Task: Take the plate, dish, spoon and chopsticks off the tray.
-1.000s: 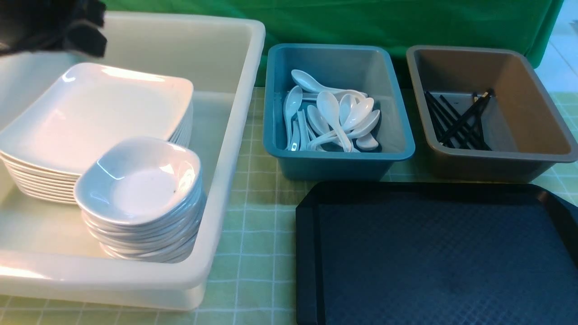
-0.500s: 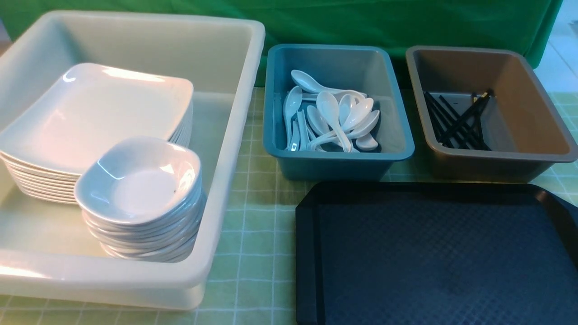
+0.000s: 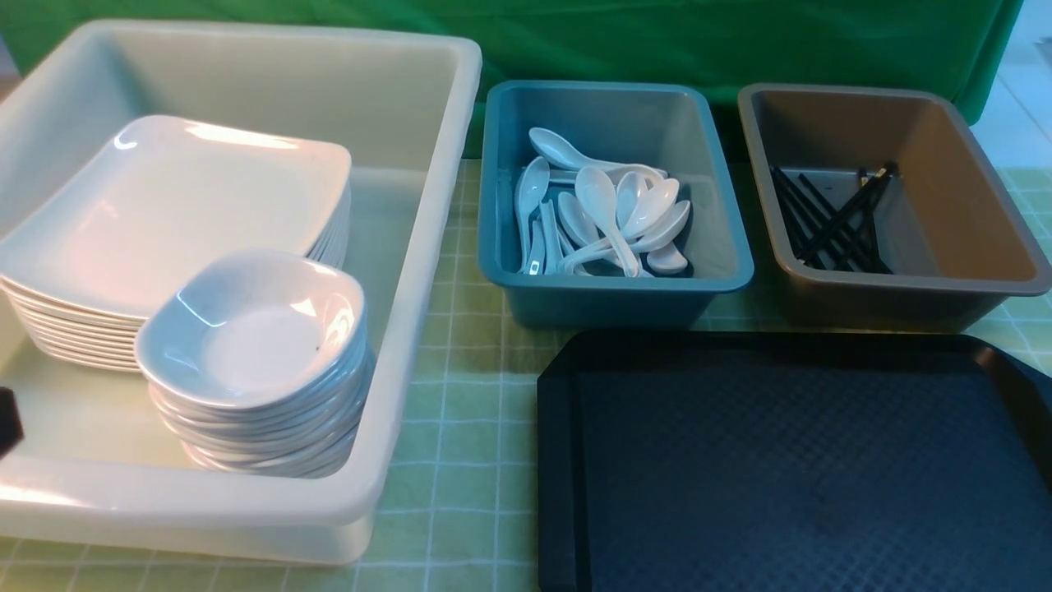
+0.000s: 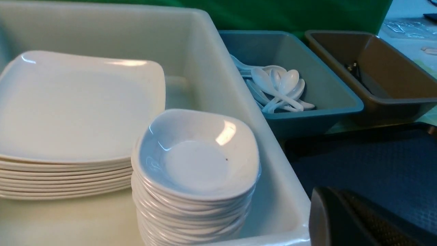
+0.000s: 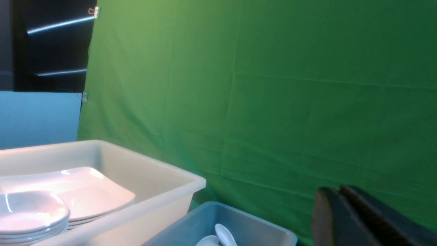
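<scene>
The black tray [image 3: 789, 460] lies at the front right with nothing on it; it also shows in the left wrist view [image 4: 375, 164]. A white plate [image 3: 181, 205] tops a stack in the white tub [image 3: 427, 247]. In front of it, a small deep dish [image 3: 255, 329] tops its own stack. White spoons [image 3: 608, 214] lie in the blue bin [image 3: 723, 247], and black chopsticks [image 3: 830, 218] lie in the brown bin [image 3: 970, 205]. My left gripper [image 4: 333, 194] is shut and empty by the tub's near corner; only a black edge of it [image 3: 6, 419] shows in the front view. My right gripper [image 5: 336, 191] is shut and empty, raised against the green backdrop.
A green checked cloth [image 3: 460, 427] covers the table between tub, bins and tray. A green backdrop [image 3: 657, 41] hangs behind the bins. The tub's tall walls surround both stacks.
One second ago the left arm was at the tub's far left corner. It then left the front view. Now a black bit of it shows low at the left edge.
</scene>
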